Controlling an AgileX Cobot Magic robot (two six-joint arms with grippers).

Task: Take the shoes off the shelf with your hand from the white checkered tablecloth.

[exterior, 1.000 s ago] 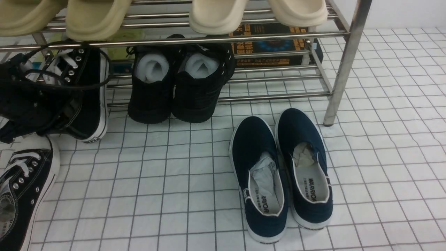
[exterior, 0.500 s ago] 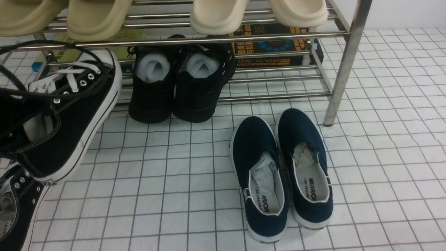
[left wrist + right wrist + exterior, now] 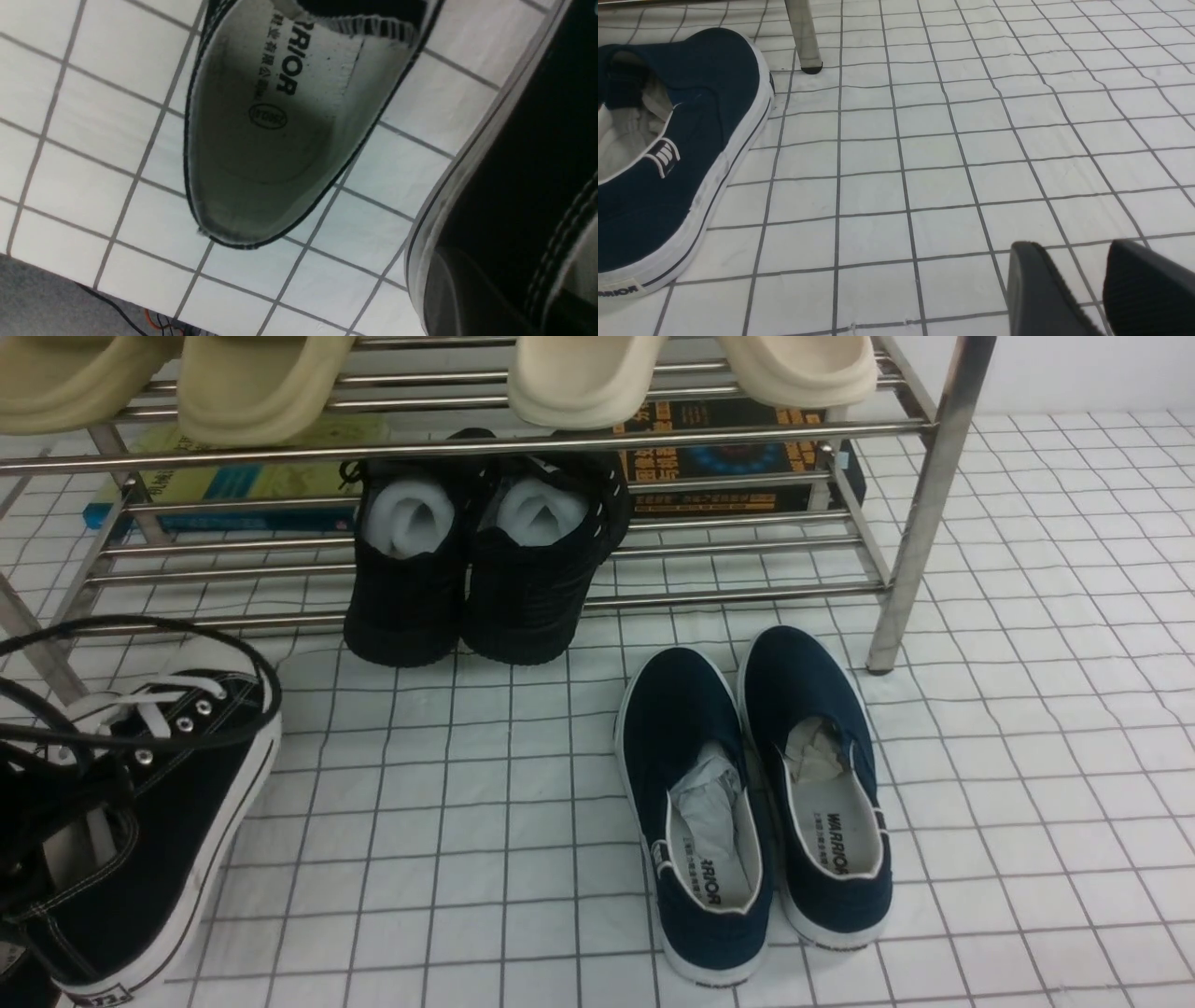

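1. Front view: left hand [image 3: 42, 807] grips a tilted sneaker [image 3: 177, 803] at the lower left, off the shelf [image 3: 920, 513], above the cloth [image 3: 448, 821].
2. Its mate [image 3: 275, 140] lies on the cloth beside it.
3. Right hand [image 3: 1070, 254] hovers low over the cloth, fingers apart.

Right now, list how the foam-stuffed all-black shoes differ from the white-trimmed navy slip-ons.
The all-black shoes sit on the lowest tier of the chrome rack; the navy slip-ons lie on the checkered cloth. Black shoes: black soles, foam stuffing; slip-ons: white soles, crumpled paper. Both pairs' heels face the camera.
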